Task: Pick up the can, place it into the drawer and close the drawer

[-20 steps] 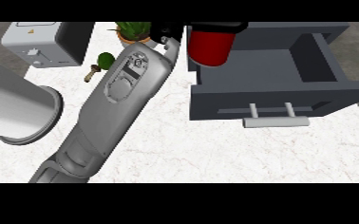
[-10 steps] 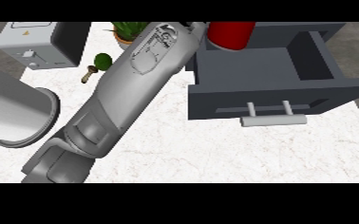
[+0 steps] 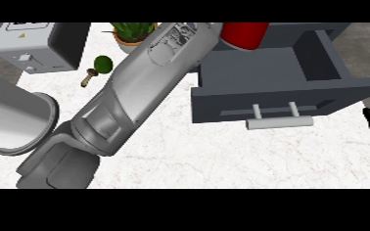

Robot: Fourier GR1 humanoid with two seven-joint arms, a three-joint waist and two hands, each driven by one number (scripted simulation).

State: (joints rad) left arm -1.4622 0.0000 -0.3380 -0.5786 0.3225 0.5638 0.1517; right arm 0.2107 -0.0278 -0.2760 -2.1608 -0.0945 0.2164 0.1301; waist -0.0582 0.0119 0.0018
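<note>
A red can (image 3: 245, 35) hangs over the back left part of the open dark grey drawer (image 3: 325, 68), its top cut off by the view's upper edge. My left forearm (image 3: 145, 88) runs from the lower left up to the can. The hand at its end is cut off by that same edge, and the can stays in the air right beside the wrist. The drawer's inside shows nothing lying in it. Its pale bar handle (image 3: 279, 122) faces me. A black sliver at the right edge (image 3: 366, 115) looks like part of my right hand.
A potted plant (image 3: 130, 32) stands at the back, beside my forearm. A small green fruit (image 3: 103, 63) and a brown piece (image 3: 88, 77) lie left of the arm. A grey appliance (image 3: 36, 46) fills the back left corner. A round metal pot (image 3: 22, 122) sits at the left edge.
My left arm has swung up and to the right, carrying the can from the drawer's left wall to above its back interior. The hand has slid past the upper edge.
</note>
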